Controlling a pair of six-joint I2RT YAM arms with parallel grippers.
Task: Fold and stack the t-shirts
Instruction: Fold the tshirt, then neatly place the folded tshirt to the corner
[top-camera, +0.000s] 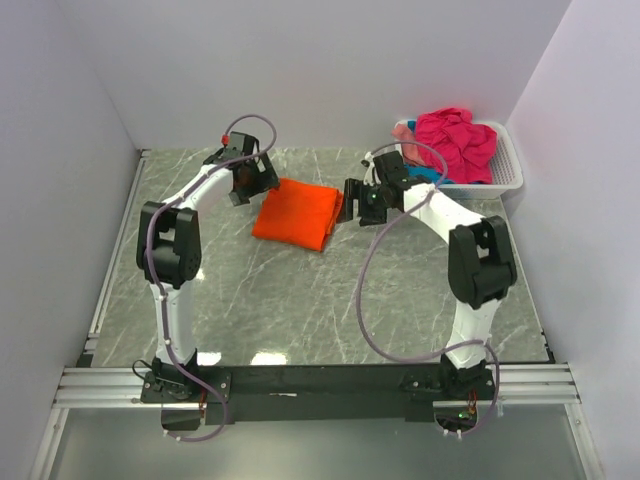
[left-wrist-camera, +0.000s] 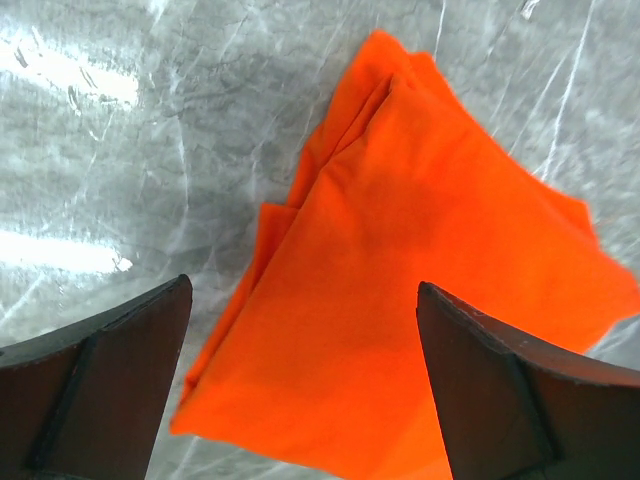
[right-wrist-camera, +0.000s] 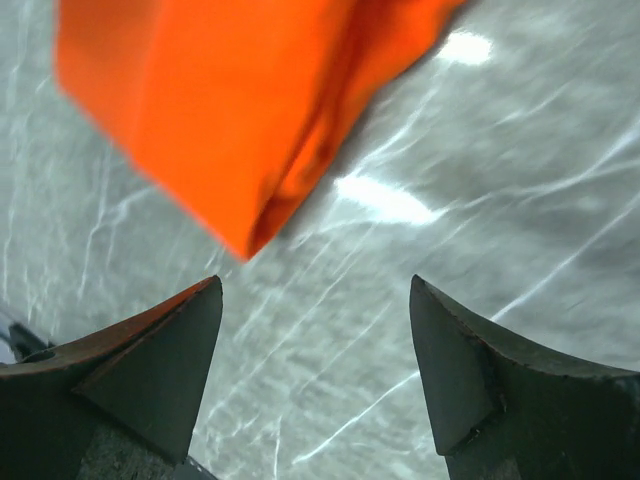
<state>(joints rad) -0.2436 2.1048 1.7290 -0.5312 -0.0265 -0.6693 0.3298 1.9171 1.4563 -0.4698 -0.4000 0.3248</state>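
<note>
The folded orange t-shirt (top-camera: 297, 214) lies flat on the bench (top-camera: 300, 300). The left tool (top-camera: 252, 184) and right tool (top-camera: 354, 199) flank it, both spread wide and holding nothing.

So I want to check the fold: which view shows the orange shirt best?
The left wrist view: the orange shirt looks large in it, layered edges and folds plain. The top view shows the orange shirt whole but small, between both arms. The right wrist view catches only a blurred corner of it.
</note>
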